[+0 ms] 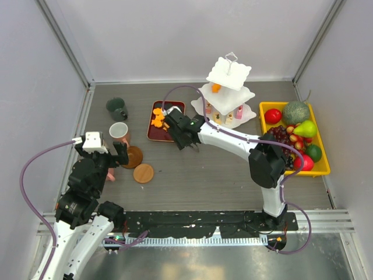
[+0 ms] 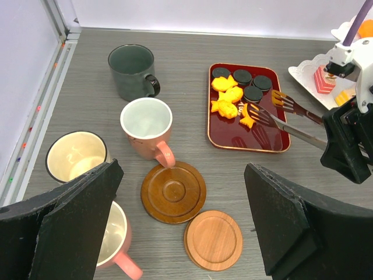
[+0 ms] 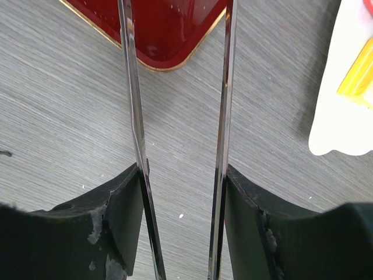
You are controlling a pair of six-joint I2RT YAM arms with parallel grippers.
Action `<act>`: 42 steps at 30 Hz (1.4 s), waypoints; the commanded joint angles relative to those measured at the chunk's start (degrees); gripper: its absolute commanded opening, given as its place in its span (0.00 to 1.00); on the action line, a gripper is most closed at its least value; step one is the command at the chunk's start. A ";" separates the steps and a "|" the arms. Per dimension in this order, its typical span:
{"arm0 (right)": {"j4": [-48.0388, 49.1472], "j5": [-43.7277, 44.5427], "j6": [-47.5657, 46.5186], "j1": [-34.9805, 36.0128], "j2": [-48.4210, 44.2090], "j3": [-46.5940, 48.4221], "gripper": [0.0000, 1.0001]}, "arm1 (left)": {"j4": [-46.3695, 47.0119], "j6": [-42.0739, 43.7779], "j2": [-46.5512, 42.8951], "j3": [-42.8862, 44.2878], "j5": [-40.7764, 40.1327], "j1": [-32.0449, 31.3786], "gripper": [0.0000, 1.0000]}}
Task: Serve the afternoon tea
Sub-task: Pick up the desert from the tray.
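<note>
- Fingers (image 3: pixel 116 221) of my right gripper (image 3: pixel 182 186) pinch a pair of metal tongs (image 3: pixel 135 116), one arm pressed flat against the inside of each finger.
- Both tong arms run straight ahead of those fingers, apart from each other, out over the near corner of a dark red tray (image 3: pixel 169 29).
- At the tong tips, well ahead of my right fingers, orange sweets (image 2: pixel 228 99) lie on that tray; one tip is at the nearest of them, though I cannot tell whether it touches.
- Black round sweets (image 2: pixel 242 76) sit in a row beyond the orange ones.
- Off to the right of my right fingers stands the white tiered stand (image 1: pixel 228 87), with pink and yellow sweets on its lowest level.
- My left gripper (image 2: pixel 182 175) hangs with its fingers (image 2: pixel 76 216) spread wide, nothing between them.
- Below the gap between them lies a dark brown coaster (image 2: pixel 173 191), with a lighter coaster (image 2: pixel 213 239) just beside it.
- Just ahead of the dark coaster is a pink mug (image 2: pixel 147 125); farther ahead, a dark green mug (image 2: pixel 131 70).
- Outside my left finger sits a cream mug (image 2: pixel 76 154); a second pink mug (image 2: pixel 116 233) is half hidden behind that finger.
- Just to the right of the stand, a yellow tray (image 1: pixel 263 107) holds fruit.
</note>
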 commanded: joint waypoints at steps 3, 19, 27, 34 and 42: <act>0.21 1.01 -0.27 0.35 2.42 5.67 0.58 | 2.78 0.51 -0.37 -0.14 -0.01 -0.15 0.99; -1.46 1.89 -0.80 0.88 8.58 9.54 0.58 | 2.78 0.60 -0.45 -0.14 -0.01 -0.15 0.99; -3.13 3.83 -1.41 0.97 9.11 10.60 0.52 | 2.86 0.60 -0.37 -0.14 0.08 -0.15 0.99; -2.79 3.22 -1.33 1.06 6.04 8.40 0.45 | 2.86 0.51 -0.45 -0.14 0.25 -0.15 0.99; -1.29 2.77 -1.33 1.05 0.15 5.76 0.44 | 2.86 0.51 -0.28 -0.06 0.52 -0.15 0.99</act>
